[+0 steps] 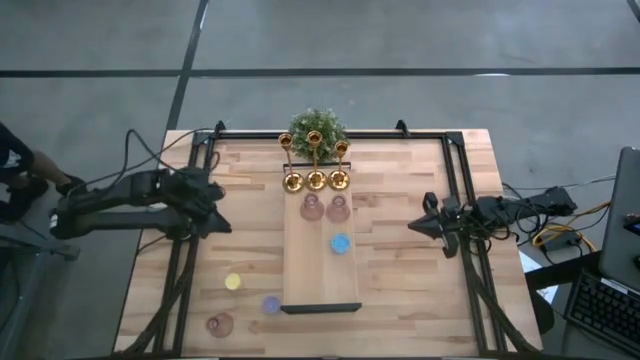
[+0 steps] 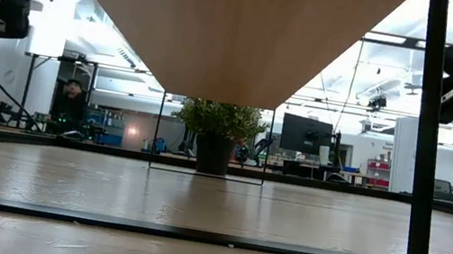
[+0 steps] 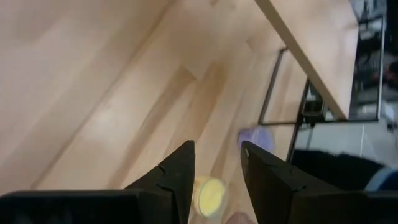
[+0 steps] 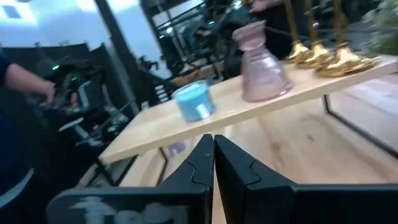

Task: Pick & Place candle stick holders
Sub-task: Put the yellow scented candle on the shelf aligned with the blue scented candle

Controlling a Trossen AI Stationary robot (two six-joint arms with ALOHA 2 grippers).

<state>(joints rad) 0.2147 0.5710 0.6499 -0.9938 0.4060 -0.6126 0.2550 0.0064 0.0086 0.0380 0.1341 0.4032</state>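
Gold candle stick holders, three in a row, are seen at the upper end of a raised wooden shelf in the centre of the high view, just below the green plant. Two pinkish glass holders are placed side by side directly below the gold ones on the same shelf. The blue holder sits lower on the shelf, toward its right edge.

Off the shelf, on the worktop at lower left of the high view: yellow holder, purple holder just beside the shelf's lower left corner, and a third pinkish glass holder near the bottom edge.

Left gripper is held over the worktop left of the shelf, apart from all holders; its fingers are parted, with nothing between them in the left wrist view, where the yellow holder and purple holder show beyond the fingertips.

Right gripper is held over the worktop right of the shelf, pointed toward it, fingers closed together with nothing held. In the right wrist view the blue holder, one pink glass holder and the gold bases are seen on the shelf.
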